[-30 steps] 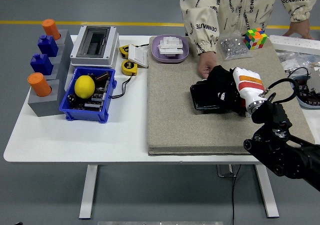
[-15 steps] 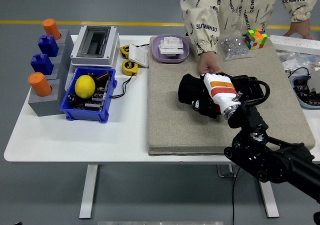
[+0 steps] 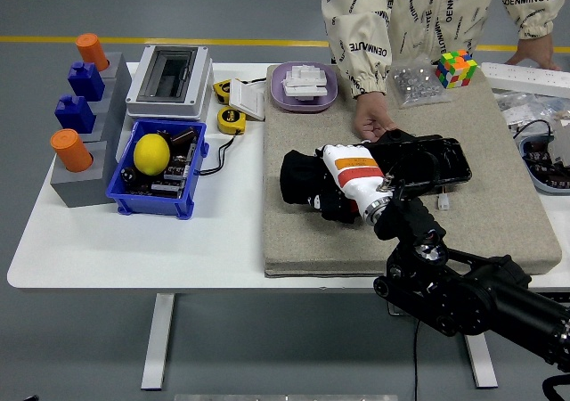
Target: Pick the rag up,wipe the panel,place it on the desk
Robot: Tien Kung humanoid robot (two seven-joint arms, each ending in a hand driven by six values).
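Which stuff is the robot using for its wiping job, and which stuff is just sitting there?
In the job: black rag, black panel, right hand, person's hand steadying the panel.

Lying about: lemon, blue bin, puzzle cube, purple tray, tape measure.

You can read "GENMINUTE" printed again and again in dark letters across the person's cream sweatshirt (image 3: 419, 13); nothing else is legible.

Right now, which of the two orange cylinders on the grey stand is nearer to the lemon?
The front orange cylinder, on the grey stand's lowest step, beside the blue bin holding the lemon. The other sits at the far top.
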